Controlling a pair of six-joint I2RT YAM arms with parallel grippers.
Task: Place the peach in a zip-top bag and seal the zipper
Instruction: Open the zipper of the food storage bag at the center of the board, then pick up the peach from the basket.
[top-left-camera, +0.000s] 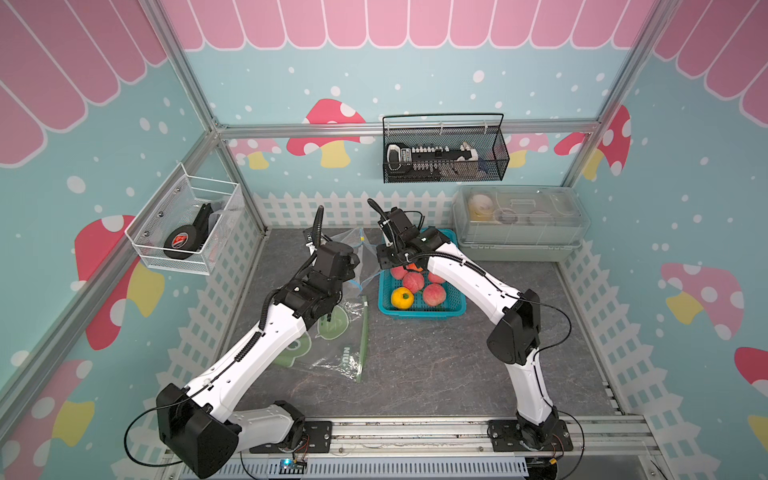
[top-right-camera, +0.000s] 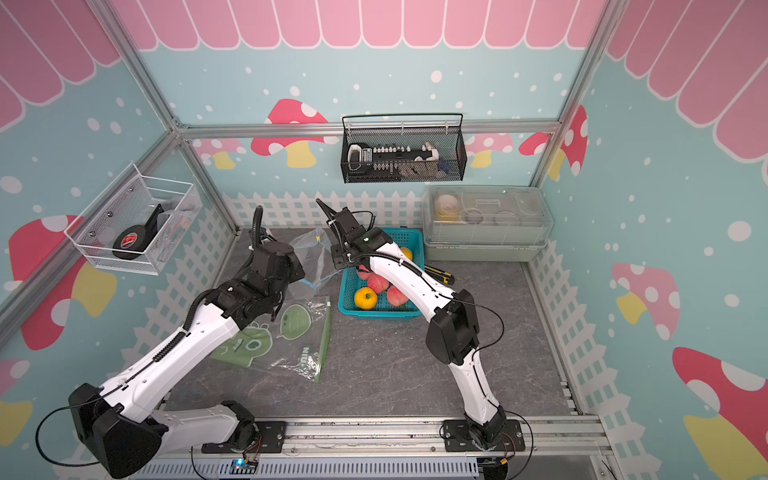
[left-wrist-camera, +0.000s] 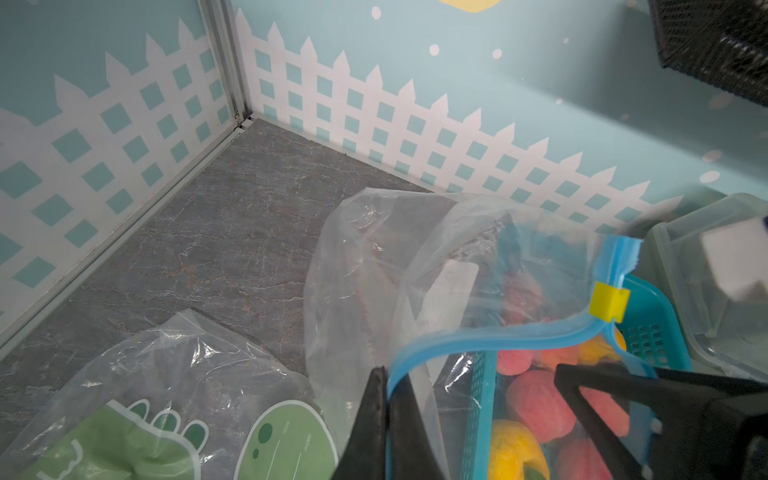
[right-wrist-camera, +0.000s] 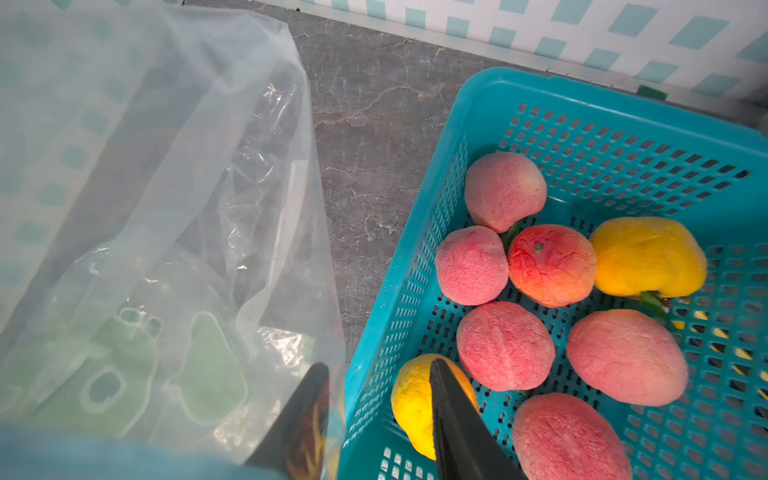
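Observation:
Several pink peaches (right-wrist-camera: 505, 345) lie in a teal basket (right-wrist-camera: 582, 124), also seen in a top view as peaches (top-left-camera: 412, 281). A clear zip-top bag (left-wrist-camera: 395, 270) with a blue zipper strip (left-wrist-camera: 498, 336) and a yellow slider (left-wrist-camera: 609, 305) hangs lifted beside the basket. My left gripper (left-wrist-camera: 386, 370) is shut on the blue zipper edge. My right gripper (right-wrist-camera: 378, 365) is open and holds nothing. One of its fingers shows through the bag's film (right-wrist-camera: 166, 208); the other hangs over a yellow fruit (right-wrist-camera: 411, 399) in the basket's corner.
A second bag with green print (top-left-camera: 332, 345) lies flat under my left arm. A clear lidded box (top-left-camera: 519, 224) stands at the back right. A yellow-and-black knife (top-right-camera: 436, 272) lies beside the basket. Wire baskets (top-left-camera: 444, 149) hang on the walls.

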